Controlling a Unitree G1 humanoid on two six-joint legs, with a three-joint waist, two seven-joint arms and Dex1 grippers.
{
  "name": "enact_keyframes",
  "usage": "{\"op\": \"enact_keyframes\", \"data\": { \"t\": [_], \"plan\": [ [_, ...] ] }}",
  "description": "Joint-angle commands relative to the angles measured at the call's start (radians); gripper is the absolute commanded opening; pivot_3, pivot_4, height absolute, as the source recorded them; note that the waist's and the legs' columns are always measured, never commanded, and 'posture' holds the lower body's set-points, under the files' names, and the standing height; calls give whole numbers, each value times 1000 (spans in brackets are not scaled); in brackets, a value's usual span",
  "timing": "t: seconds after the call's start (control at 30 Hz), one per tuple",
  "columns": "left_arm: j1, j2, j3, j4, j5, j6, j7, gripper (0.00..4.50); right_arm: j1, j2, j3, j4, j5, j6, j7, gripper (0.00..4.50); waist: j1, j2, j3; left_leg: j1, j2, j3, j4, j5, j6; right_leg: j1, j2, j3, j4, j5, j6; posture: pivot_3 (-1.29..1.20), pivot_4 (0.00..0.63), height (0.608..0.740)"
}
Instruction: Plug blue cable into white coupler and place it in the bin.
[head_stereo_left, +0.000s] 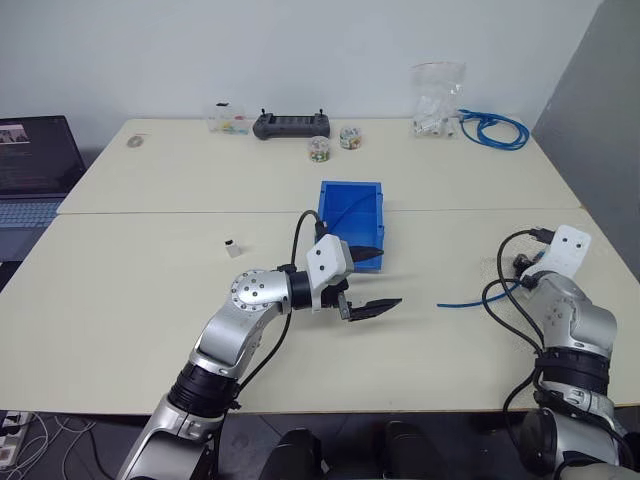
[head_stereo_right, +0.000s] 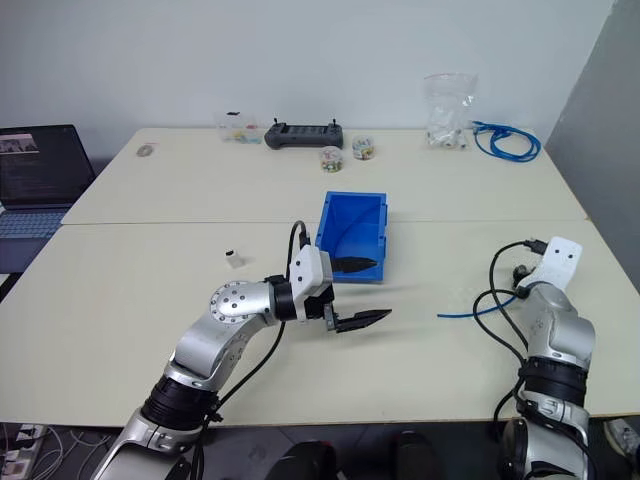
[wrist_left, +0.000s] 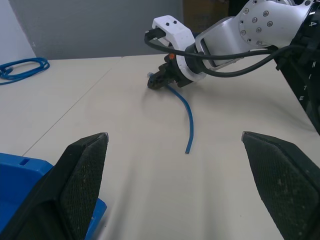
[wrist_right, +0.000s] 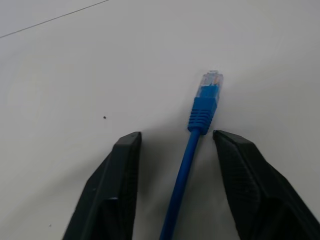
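Note:
The blue cable (head_stereo_left: 475, 297) lies flat on the table at the right, its clear plug (wrist_right: 212, 80) resting on the surface. My right gripper (wrist_right: 177, 134) is low over that plug end, open, one finger on each side of the cable with a gap to both. From the left wrist view, the right gripper (wrist_left: 156, 82) sits at the cable's far end. The white coupler (head_stereo_left: 232, 246) stands alone on the table at the left. My left gripper (head_stereo_left: 368, 278) hangs wide open and empty just in front of the bin (head_stereo_left: 350, 184), a blue tray at mid-table.
Along the back edge are a clear bag (head_stereo_left: 437, 100), a coiled bundle of blue cable (head_stereo_left: 492, 128), a black controller (head_stereo_left: 291, 124), two small jars (head_stereo_left: 320, 148) and a clear box (head_stereo_left: 228, 120). A laptop (head_stereo_left: 35, 160) sits far left.

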Motion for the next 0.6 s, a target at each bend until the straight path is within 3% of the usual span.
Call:
{"op": "enact_keyframes", "data": {
  "t": [0.03,0.17,0.33,0.6],
  "plan": [
    [-12,1,0,-41,2,-4,6,4500,-12,20,-37,-11,25,7,-31,1043,0,0,0,0,0,0,0,0,0,0,0,0,0,0,0,0,150,740],
    [-13,3,1,-42,3,-3,5,4500,-10,35,-63,-57,51,18,-42,15,-1,0,0,0,0,0,0,0,0,0,0,0,0,0,0,0,150,740],
    [-9,17,18,-49,0,4,7,4500,10,-34,-29,-175,86,32,70,15,0,1,1,0,0,0,0,0,0,0,0,0,0,0,0,0,150,740],
    [64,117,106,-112,-38,62,13,4500,41,-440,282,-380,170,-102,772,15,-5,5,4,0,0,3,-1,0,1,-1,1,-1,-2,-3,5,0,150,740]
  ]
}}
